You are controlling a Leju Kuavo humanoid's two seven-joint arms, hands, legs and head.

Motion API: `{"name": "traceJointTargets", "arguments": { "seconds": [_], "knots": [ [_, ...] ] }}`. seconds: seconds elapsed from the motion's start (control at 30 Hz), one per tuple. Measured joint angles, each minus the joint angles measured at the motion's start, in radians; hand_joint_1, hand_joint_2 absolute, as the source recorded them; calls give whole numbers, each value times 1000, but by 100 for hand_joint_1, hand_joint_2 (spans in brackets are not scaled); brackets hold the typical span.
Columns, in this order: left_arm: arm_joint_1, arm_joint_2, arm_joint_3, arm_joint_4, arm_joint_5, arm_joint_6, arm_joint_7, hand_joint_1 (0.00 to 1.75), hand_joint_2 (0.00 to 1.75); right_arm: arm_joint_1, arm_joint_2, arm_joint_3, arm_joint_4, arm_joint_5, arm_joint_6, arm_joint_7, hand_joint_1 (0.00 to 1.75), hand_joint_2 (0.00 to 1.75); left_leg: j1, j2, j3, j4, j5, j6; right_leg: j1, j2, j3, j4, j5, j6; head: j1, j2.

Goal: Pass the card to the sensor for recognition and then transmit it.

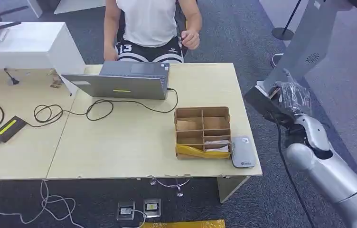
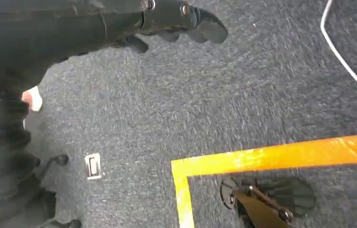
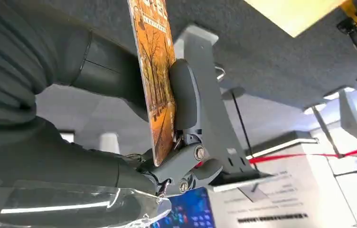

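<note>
Evidently the right hand point(image 3: 167, 118) pinched the card point(image 3: 160, 80) between thumb and fingers near the sensor point(image 1: 305, 57). It needed the card's face kept flat and steady for reading. The left hand's point(image 2: 186, 19) fingers were held open, nearly straight, holding nothing.

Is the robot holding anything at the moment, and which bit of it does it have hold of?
Yes. Its right hand pinches an orange card by its flat faces, thumb on one side, a finger on the other. The left hand holds nothing.

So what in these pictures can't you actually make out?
- Card, right wrist view: seen nearly edge-on in the right robot hand, its print unreadable and its top cut off.
- Card in the head view: hidden behind the robot hand and its clear cover.
- Sensor screen: cut off by the picture edge.
- Box contents, head view: too small to identify.
</note>
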Motion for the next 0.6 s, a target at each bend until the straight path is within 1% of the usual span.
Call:
{"name": "traceJointTargets", "arguments": {
  "seconds": [0.07, 0.2, 0.27, 0.37, 0.43, 0.6],
  "knots": [
    [-8, 0, -2, 0, -9, -3, 5, 0, 175, -32, 4, 10, 0, 10, 25, -1, 175, 175, 0, -1, -1, 0, 0, 0, 0, -1, 0, 0, 0, 0, 0, 0],
    [-18, 0, -7, 0, -15, -7, 10, 0, 175, -74, 18, 32, 3, 19, 38, -3, 175, 175, 0, -1, -1, 0, 0, 0, 0, -1, 0, 0, 0, 0, 0, 0],
    [-22, 0, -8, 0, -24, -9, 12, 0, 175, -97, 28, 49, 9, 25, 58, -5, 175, 175, 0, -1, -2, 0, 0, 0, 0, -1, -1, 0, 0, 0, 0, 0],
    [-32, 2, -14, 0, -35, -16, 21, 0, 175, -149, 63, 85, 55, 37, 90, -11, 175, 175, 0, -1, -3, 0, 0, 0, 0, -1, -1, 1, 0, 0, 0, 0],
    [-35, 2, -16, 0, -45, -19, 29, 0, 175, -185, 95, 123, 112, 50, 109, -17, 175, 175, 0, -2, -3, 0, 1, 0, 0, -2, -1, 1, 0, 0, 0, 0],
    [-35, 2, -24, 0, -56, -21, 43, 0, 175, -244, 170, 184, 248, 75, 118, -19, 175, 175, 1, -2, -3, 0, 1, -1, 1, -2, -1, 1, 0, 0, 0, 0]
  ]
}}
